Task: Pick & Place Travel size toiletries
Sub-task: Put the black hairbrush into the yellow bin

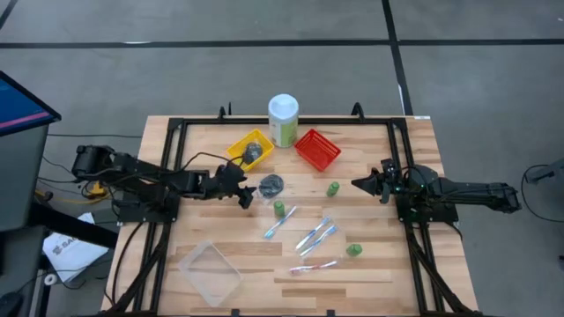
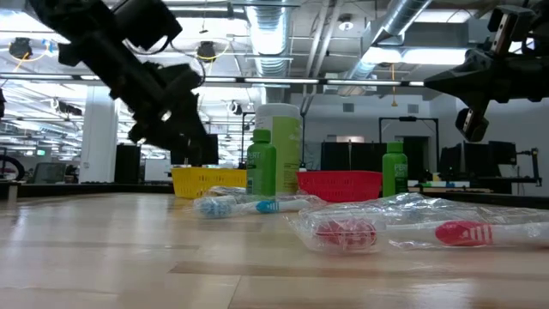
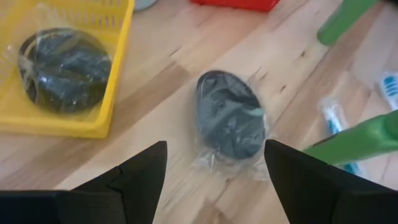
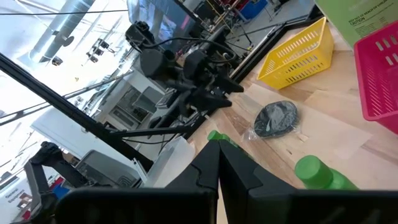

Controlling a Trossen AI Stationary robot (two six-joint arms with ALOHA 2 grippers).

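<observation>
The wrapped dark tin [image 3: 229, 118] lies flat on bare wood just beside the yellow basket [image 1: 238, 144], w/ a second tin [image 3: 63, 70] already sitting inside that basket, so I read the basket as the drop spot for tins and this one as my next pick. Both are flat round discs in crinkly clear film; the film flares past the rim and looks slick, so I'd pinch across the disc body, not the wrap.

My left gripper [image 3: 214, 165] hangs just short of the loose tin w/ fingers spread wide, one either side of its near edge, not touching it. Nothing held.

Farther out: three small green bottles [image 1: 278, 209], smooth plastic cylinders, stand upright and apart on the table. The thin toothbrush sticks [image 1: 315, 234] lie scattered mid-table in clear sleeves, light and likely to skid. The red basket [image 1: 317, 149] is open lattice, prob. for another item type. The tall pale-green canister [image 1: 283, 120] stands between the baskets. A clear tray [image 1: 211, 270] sits at the near left.

Right gripper [image 1: 358, 184] waits over the right side, fingers pressed together, empty.
</observation>
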